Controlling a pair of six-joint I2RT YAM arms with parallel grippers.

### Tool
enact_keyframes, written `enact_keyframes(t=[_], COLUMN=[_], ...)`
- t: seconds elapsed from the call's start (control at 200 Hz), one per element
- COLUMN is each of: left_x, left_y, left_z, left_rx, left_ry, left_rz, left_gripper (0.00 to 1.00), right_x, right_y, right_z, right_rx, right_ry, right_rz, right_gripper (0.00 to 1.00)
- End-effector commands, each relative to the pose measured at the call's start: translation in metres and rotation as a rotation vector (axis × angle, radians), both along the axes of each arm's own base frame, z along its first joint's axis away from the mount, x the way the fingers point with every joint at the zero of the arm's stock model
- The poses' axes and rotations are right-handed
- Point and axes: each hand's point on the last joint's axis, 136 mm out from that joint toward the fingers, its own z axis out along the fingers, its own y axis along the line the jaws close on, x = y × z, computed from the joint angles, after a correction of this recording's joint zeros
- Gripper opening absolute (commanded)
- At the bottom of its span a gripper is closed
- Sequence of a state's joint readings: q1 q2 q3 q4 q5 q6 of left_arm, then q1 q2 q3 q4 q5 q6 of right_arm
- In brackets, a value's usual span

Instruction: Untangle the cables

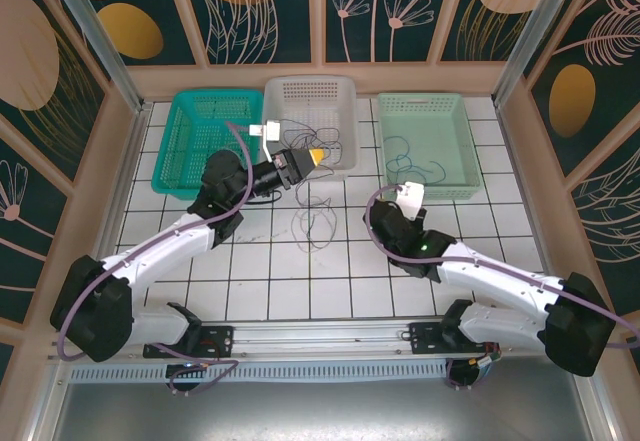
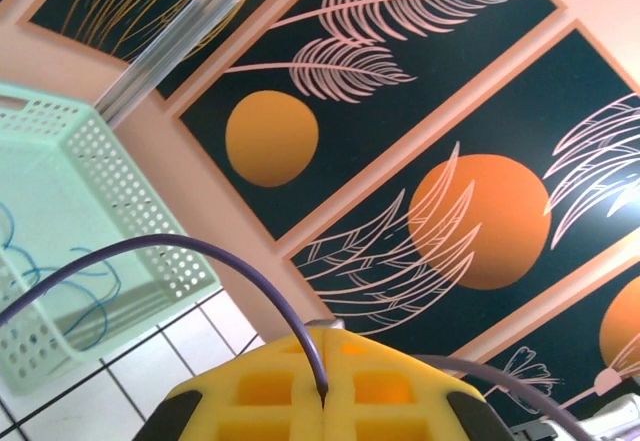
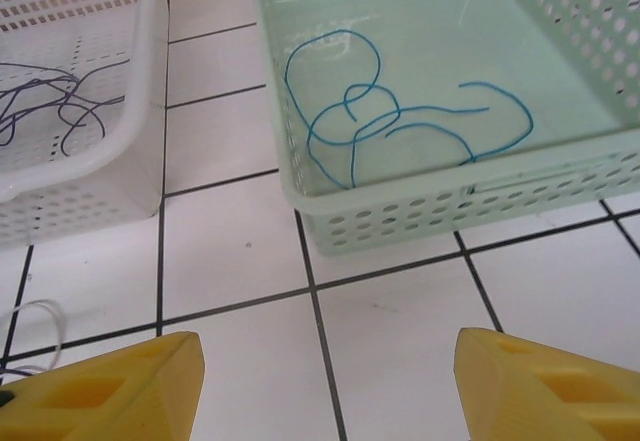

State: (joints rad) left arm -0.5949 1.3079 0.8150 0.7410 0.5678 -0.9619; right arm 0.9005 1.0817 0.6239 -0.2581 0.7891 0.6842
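Observation:
My left gripper [image 1: 311, 157] is raised beside the front of the white basket [image 1: 310, 89]. Its yellow fingers [image 2: 270, 391] are shut on a dark purplish wire [image 2: 150, 245] that arcs away to the left. Thin dark strands hang from it down to a loose tangle of cables [image 1: 314, 223] on the tiles. More dark wire [image 3: 50, 101] lies in the white basket [image 3: 110, 176]. A blue cable [image 3: 380, 121] is coiled in the pale green basket [image 3: 450, 206]. My right gripper [image 3: 325, 371] is open and empty, low over the tiles in front of that basket. A pale wire loop [image 3: 35, 313] lies to its left.
Three baskets line the back of the table: teal [image 1: 195, 141], white, and pale green [image 1: 450, 111]. Frame posts and patterned wall panels [image 1: 350, 6] close in the back and sides. White tiles [image 1: 300, 281] with a loose tangle of cables on them lie between the two arms.

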Motion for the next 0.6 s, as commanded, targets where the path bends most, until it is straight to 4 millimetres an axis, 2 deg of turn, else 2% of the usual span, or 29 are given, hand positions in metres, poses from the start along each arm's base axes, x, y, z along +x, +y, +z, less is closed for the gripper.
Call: enact_keyframes(t=[0.0, 0.105, 0.28, 0.596], left_x=[-0.012, -0.013, -0.011, -0.003], left_y=[0.004, 0.004, 0.005, 0.002], left_z=[0.033, 0.032, 0.032, 0.018], left_rx=[-0.059, -0.076, -0.109, -0.117], left_ry=[-0.076, -0.061, -0.044, 0.005], left_rz=[-0.032, -0.035, -0.036, -0.027], left_gripper=[0.0, 0.0, 0.0, 0.0], right_x=[0.001, 0.002, 0.0, -0.005], right_y=[0.019, 0.045, 0.073, 0.113], right_z=[0.002, 0.01, 0.018, 0.076], right_rx=[0.074, 0.058, 0.043, 0.169], right_ry=[-0.016, -0.061, -0.107, -0.314], right_rz=[0.044, 0.174, 0.292, 0.429], right_gripper=[0.71, 0.81, 0.87, 0.94])
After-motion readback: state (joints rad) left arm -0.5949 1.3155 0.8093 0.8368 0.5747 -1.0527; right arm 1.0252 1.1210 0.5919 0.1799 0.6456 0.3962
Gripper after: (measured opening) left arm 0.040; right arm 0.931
